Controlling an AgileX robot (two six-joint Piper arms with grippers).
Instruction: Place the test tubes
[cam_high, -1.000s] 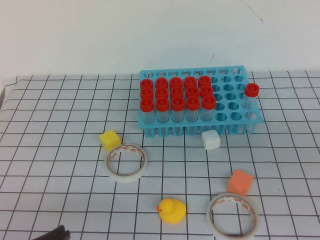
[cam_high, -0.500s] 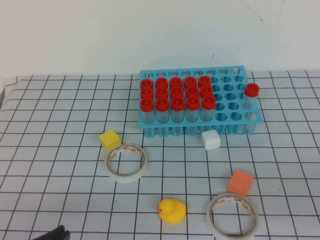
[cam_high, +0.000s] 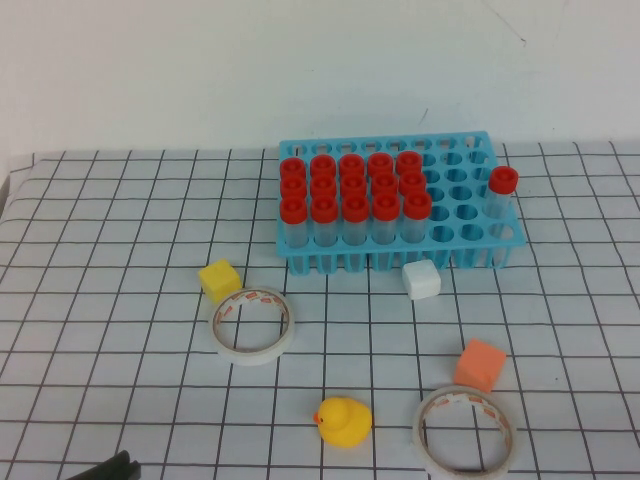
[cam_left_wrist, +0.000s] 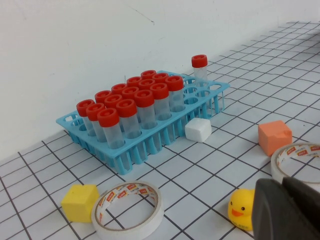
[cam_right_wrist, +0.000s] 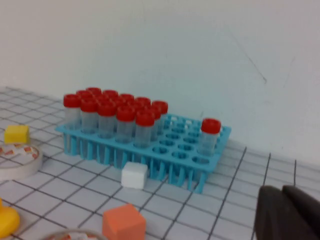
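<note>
A blue rack (cam_high: 462, 158) stands at the back of the gridded table, and several red-capped test tubes (cam_high: 350, 195) fill its left part. One more capped tube (cam_high: 502, 193) stands alone in the rack's right edge column. My left gripper (cam_high: 103, 468) sits low at the near left corner, shut and empty; in the left wrist view its fingertips (cam_left_wrist: 287, 210) hover near the duck (cam_left_wrist: 242, 210). My right gripper (cam_right_wrist: 289, 214) is shut and empty, well short of the rack (cam_right_wrist: 175, 141) and the lone tube (cam_right_wrist: 210, 134). It is outside the high view.
A yellow cube (cam_high: 220, 279) and a tape roll (cam_high: 252, 324) lie in front of the rack's left end. A white cube (cam_high: 421, 279) touches the rack's front. An orange cube (cam_high: 480, 364), a second tape roll (cam_high: 466, 430) and a yellow duck (cam_high: 344, 421) lie nearer.
</note>
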